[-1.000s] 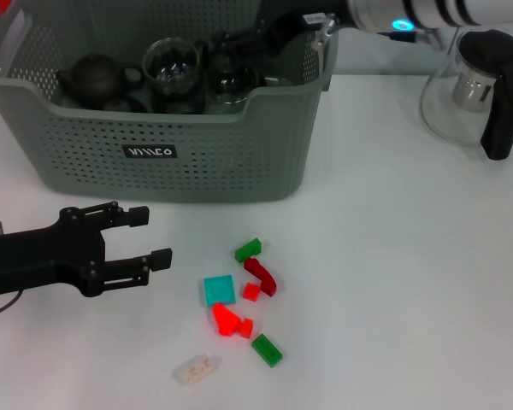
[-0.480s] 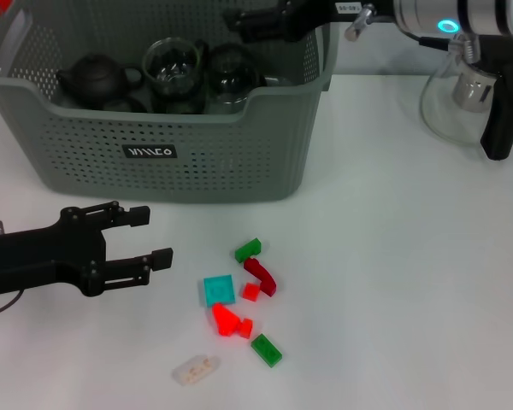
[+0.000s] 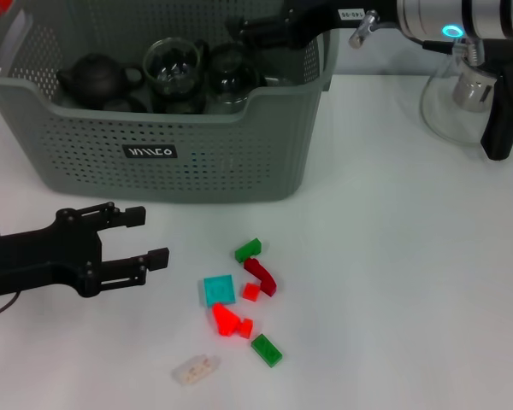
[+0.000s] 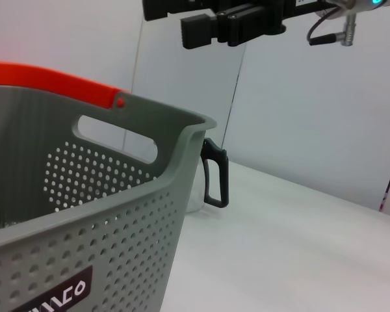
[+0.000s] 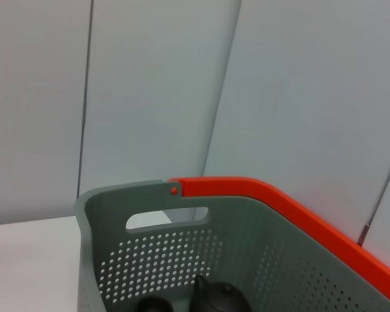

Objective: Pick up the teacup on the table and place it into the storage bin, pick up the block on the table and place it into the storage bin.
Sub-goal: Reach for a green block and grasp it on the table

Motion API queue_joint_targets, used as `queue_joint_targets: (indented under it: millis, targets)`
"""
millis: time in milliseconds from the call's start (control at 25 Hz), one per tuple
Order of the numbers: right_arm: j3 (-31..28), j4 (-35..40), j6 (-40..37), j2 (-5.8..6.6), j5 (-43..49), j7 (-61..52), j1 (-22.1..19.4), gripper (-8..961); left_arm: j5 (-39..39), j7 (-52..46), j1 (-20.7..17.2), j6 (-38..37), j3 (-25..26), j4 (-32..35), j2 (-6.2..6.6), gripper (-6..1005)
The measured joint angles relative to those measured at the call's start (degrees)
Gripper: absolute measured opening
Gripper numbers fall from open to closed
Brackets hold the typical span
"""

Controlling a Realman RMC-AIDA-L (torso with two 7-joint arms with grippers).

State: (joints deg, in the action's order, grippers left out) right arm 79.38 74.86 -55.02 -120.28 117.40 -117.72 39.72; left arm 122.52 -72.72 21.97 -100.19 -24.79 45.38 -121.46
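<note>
The grey-green storage bin [image 3: 239,158] stands at the back left, its orange handle [image 5: 260,195] showing in the right wrist view. Inside it are a black teapot [image 3: 94,79] and two glass teacups [image 3: 173,67]. Several small blocks lie on the table in front: green [image 3: 248,249], dark red [image 3: 261,276], cyan [image 3: 219,290], red [image 3: 227,320] and whitish [image 3: 195,369]. My right gripper [image 3: 250,31] hovers open and empty above the bin's back right corner, also seen from the left wrist view as the right gripper [image 4: 182,23]. My left gripper [image 3: 150,236] rests open, low over the table, left of the blocks.
A glass pitcher [image 3: 457,98] with a black handle [image 3: 500,115] stands at the back right, beside the bin; the handle [image 4: 214,175] also shows past the bin's corner. The bin's black label [image 3: 150,152] faces me. White table surrounds the blocks.
My right gripper has lifted slightly and moved a little to the right, empty. The left gripper has barely moved.
</note>
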Motion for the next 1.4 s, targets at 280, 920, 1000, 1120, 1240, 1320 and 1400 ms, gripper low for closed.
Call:
queue_joint_targets:
  millis: [280,920,1000,1120,1240,1320,1400]
  targets:
    - [-3.3,2.0,-12.1,0.28,0.2,-0.4,-0.5,911,0.0,0.0,-0.2,-0.4,0.8,-0.1,0.00,763]
    - [-6.7,3.1,-31.8,0.10,9.2,-2.0,-3.6,910,0.3,0.0,0.0,-0.4,1.2,-0.1,0.08,763]
    - [-4.1,2.5,-31.0,0.01,11.7,-3.7,-2.8,910,0.3,0.0,0.1,-0.4,1.2,-0.1,0.09,763]
    - [0.2,0.6,-29.0,-0.01,14.1,-6.3,-1.0,909,0.4,0.0,0.1,-0.4,1.2,-0.1,0.14,763]
    - [3.6,-2.6,-27.3,-0.05,16.4,-8.2,1.8,909,0.4,0.2,0.1,-0.4,1.2,-0.1,0.18,763]
    - [5.6,-5.3,-26.3,-0.09,17.2,-8.6,3.8,909,0.4,0.7,0.0,-0.4,1.2,-0.1,0.18,763]
    - [7.0,-8.0,-24.9,-0.14,17.4,-8.6,5.5,909,0.5,0.8,-0.1,-0.4,1.2,-0.1,0.17,763]
